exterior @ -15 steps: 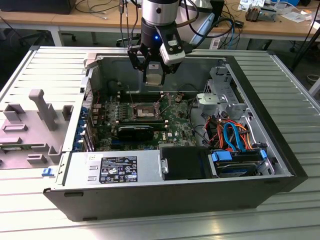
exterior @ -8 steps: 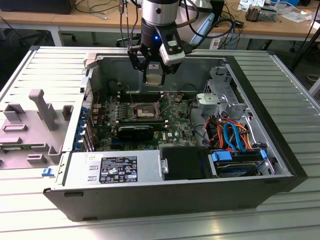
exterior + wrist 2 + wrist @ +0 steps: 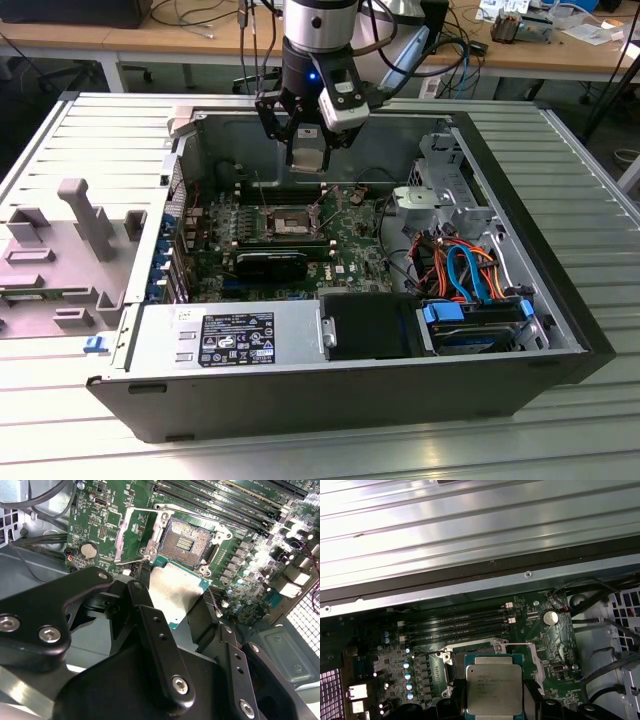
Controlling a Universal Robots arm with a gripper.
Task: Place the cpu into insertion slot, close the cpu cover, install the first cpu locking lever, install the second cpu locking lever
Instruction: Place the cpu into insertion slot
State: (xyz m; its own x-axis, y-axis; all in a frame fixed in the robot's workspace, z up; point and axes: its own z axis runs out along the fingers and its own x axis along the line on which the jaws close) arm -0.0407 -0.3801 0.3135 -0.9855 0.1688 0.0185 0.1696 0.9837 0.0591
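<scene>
Second wrist view, my claw point(image 3: 175, 596) closed on the cpu point(image 3: 172, 586) at its edges, chip held clear above the board point(image 3: 100, 525) near the bare insertion slot point(image 3: 186, 542), cpu cover point(image 3: 134, 535) lying open beside it

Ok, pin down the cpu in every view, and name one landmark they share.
Exterior view: cpu in the claw, upper middle.
Second wrist view: cpu just short of the insertion slot.
First wrist view: cpu over the green circuit board.
Shared landmark: green circuit board.
</scene>
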